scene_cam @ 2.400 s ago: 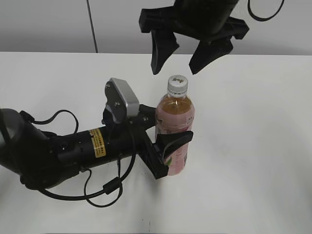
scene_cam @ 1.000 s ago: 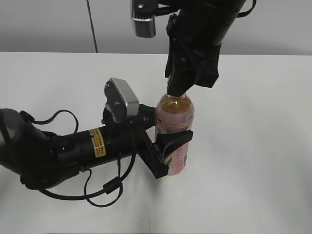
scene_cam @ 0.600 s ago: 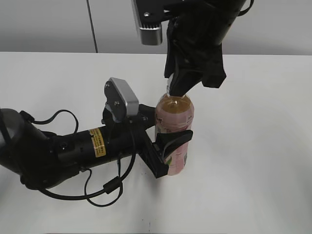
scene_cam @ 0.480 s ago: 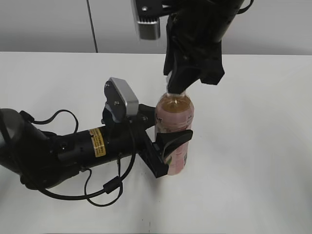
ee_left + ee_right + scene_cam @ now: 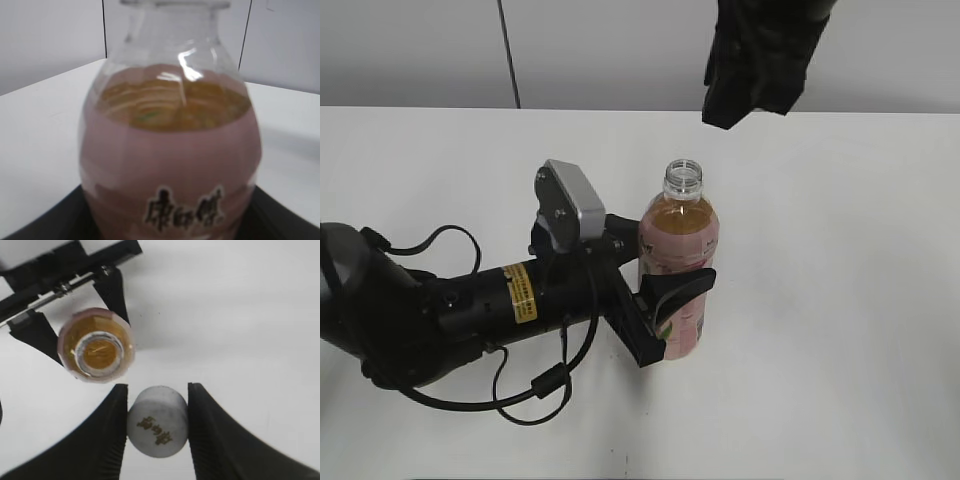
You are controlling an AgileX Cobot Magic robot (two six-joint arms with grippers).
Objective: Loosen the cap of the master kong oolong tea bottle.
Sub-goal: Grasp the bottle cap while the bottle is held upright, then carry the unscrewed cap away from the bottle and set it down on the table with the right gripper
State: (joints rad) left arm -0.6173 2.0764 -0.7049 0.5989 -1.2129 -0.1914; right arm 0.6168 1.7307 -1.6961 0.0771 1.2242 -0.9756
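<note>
The master kong oolong tea bottle (image 5: 678, 265) stands upright on the white table, its neck open with no cap on it. My left gripper (image 5: 665, 300) is shut on the bottle's labelled body; the left wrist view is filled by the bottle (image 5: 170, 150). My right gripper (image 5: 156, 412) is shut on the white cap (image 5: 157, 421), which is off the bottle and held above and beside the open neck (image 5: 98, 351). In the exterior view the right gripper (image 5: 752, 95) hangs high above the bottle, to its right; the cap is hidden there.
The white table (image 5: 840, 300) spreads on all sides of the bottle. My left arm (image 5: 470, 300) lies low across the table's left with loose black cables. A grey wall runs along the back.
My right gripper, which had closed round the cap on the bottle, has risen up and to the right with the cap in it. The bottle's neck now stands open. The left arm has not moved.
</note>
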